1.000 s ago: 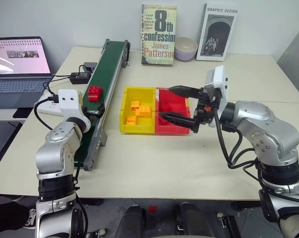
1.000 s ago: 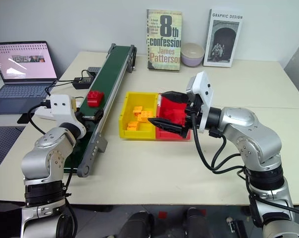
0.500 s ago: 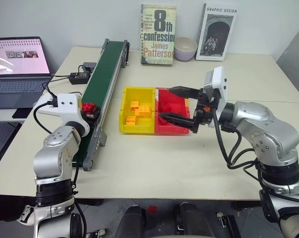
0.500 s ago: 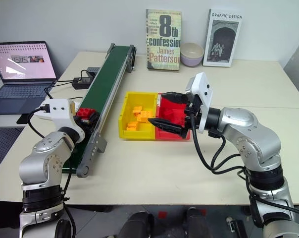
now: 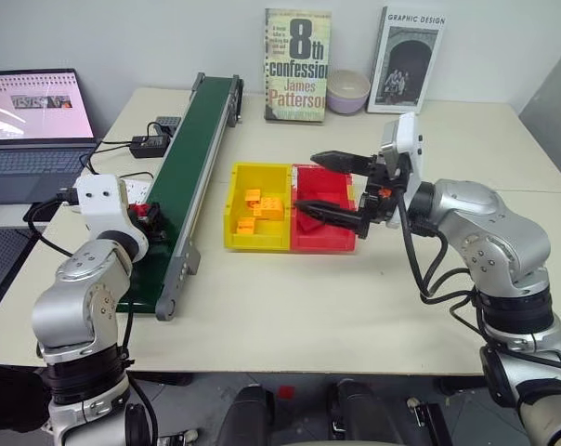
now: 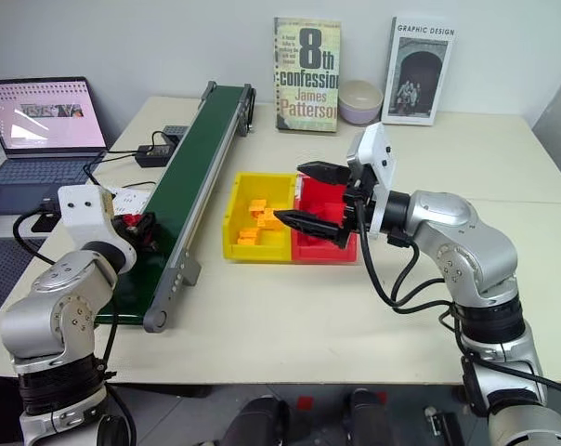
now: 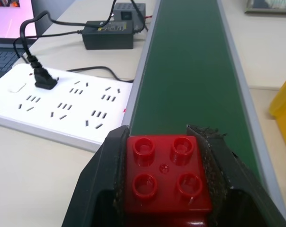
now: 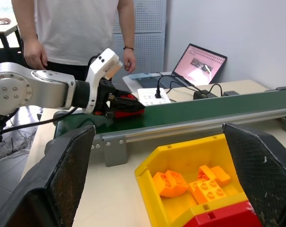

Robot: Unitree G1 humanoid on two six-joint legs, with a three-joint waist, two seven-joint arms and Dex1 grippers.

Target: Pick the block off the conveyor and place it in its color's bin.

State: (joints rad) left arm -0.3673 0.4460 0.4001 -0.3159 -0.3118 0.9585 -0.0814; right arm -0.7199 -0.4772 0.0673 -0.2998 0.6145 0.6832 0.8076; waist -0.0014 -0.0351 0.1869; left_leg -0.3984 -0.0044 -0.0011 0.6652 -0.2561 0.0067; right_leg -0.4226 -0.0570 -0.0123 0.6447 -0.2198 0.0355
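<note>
We have the red brick (image 7: 164, 177) clamped in our left gripper (image 7: 164, 189) above the conveyor (image 5: 192, 149); right gripper (image 5: 329, 186) gapes wide over the red bin (image 5: 319, 200); we should carry it level there, past the yellow bin (image 5: 257, 223).

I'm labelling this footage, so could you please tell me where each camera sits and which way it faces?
Head stereo pair: looks forward and down over both arms at the long dark green conveyor belt.
Left wrist: looks along the belt; left gripper shut on the small red studded plastic brick.
Right wrist: right gripper's open fingers frame the yellow plastic tray.
Shared: belt, brick.
</note>
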